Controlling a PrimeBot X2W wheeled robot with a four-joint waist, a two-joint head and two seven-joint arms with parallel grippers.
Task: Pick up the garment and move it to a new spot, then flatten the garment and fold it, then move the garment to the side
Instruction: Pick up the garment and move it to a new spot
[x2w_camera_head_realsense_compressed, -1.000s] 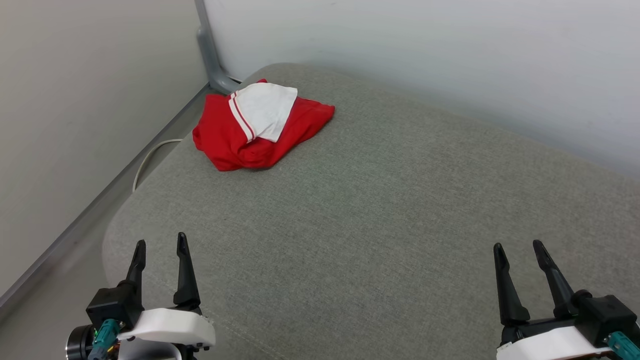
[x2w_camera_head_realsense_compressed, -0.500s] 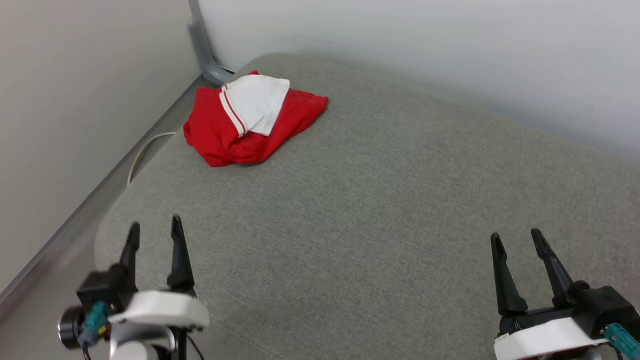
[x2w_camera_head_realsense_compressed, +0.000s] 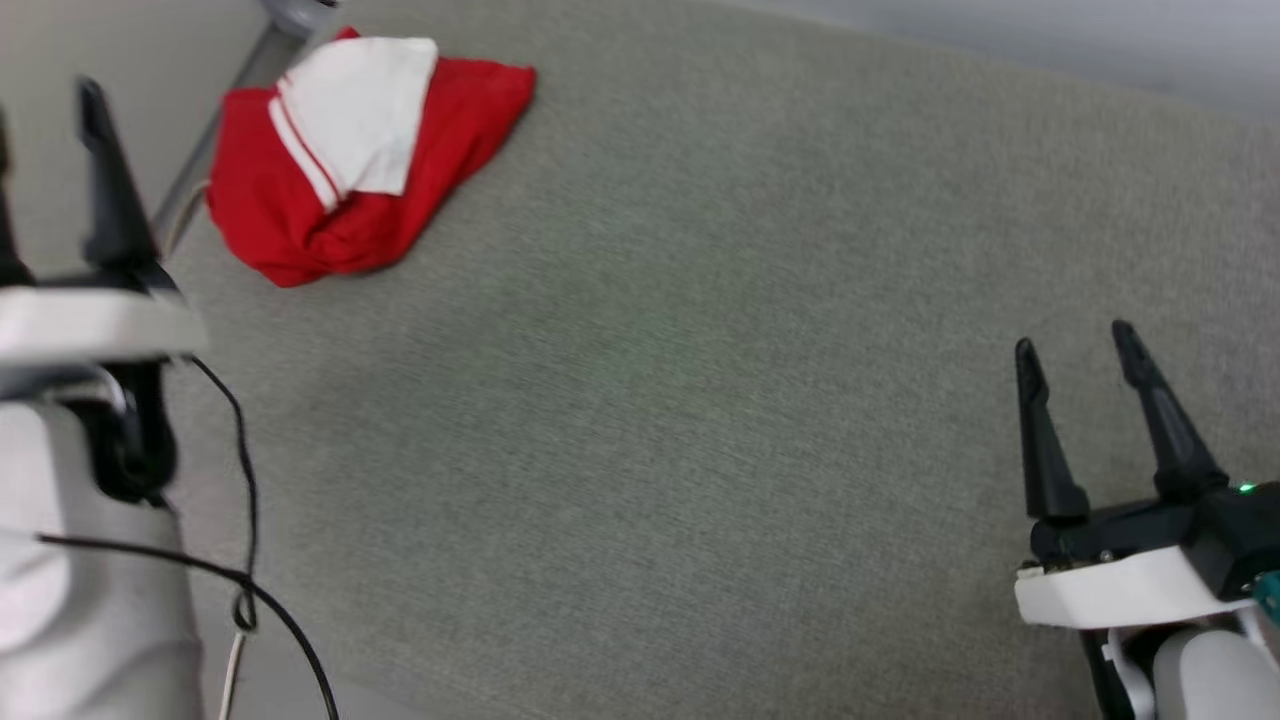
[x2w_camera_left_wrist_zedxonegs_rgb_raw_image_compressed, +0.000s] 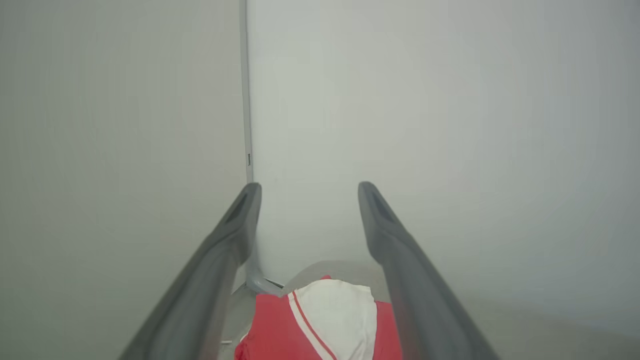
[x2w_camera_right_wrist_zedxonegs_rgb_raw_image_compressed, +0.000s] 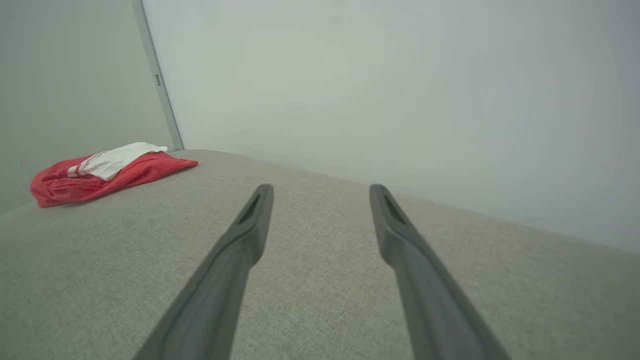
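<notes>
Both sets of fingers are spread wide with nothing in them, the left gripper (x2w_camera_left_wrist_zedxonegs_rgb_raw_image_compressed: 310, 186) pointing toward the garment (x2w_camera_head_realsense_compressed: 350, 160) and the right gripper (x2w_camera_head_realsense_compressed: 1072, 337) over bare grey cushion (x2w_camera_head_realsense_compressed: 700, 400). Garment's just a crumpled red heap at the cushion's far-left corner, white sleeve on top, well apart from both.

— Where did the garment (x2w_camera_head_realsense_compressed: 360, 160) lie?
— On the bench (x2w_camera_head_realsense_compressed: 700, 400), at its far left corner, near the wall (x2w_camera_right_wrist_zedxonegs_rgb_raw_image_compressed: 400, 75).
— And the grippers?
— The left gripper (x2w_camera_left_wrist_zedxonegs_rgb_raw_image_compressed: 305, 192) hung at the bench's left edge, the garment ahead of it; the right gripper (x2w_camera_head_realsense_compressed: 1075, 345) hung over the near right, well apart from the garment.
</notes>
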